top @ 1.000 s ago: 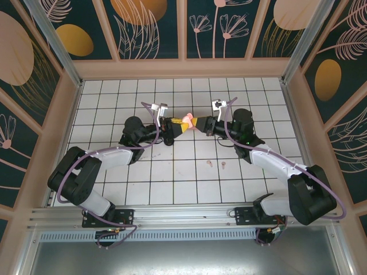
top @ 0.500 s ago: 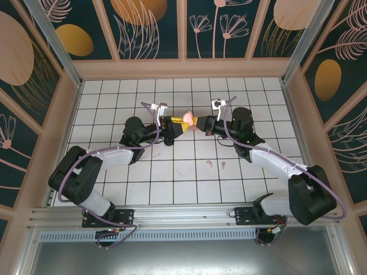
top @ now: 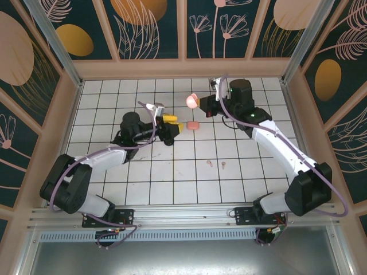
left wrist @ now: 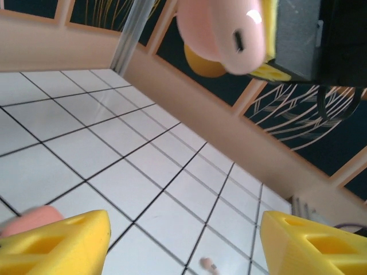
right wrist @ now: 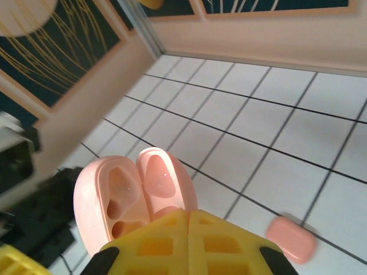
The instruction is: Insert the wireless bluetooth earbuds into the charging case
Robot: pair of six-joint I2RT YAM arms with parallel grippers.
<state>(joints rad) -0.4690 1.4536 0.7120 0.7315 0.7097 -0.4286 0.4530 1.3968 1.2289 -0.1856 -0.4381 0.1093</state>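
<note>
Over the white tiled floor [top: 114, 109], the right gripper [right wrist: 188, 224] is clamped on an open pink charging case [right wrist: 133, 192], held aloft with its 2 wells facing us. The left gripper [top: 174, 125] is held well above the tiles, its yellow fingers [left wrist: 63, 240] spread and grasping nothing. A closed pink case [top: 193, 125] lies on the tiles below. 2 pale pink earbuds [top: 209, 164] lie on the tiles nearer the arm bases, well apart from both grippers.
</note>
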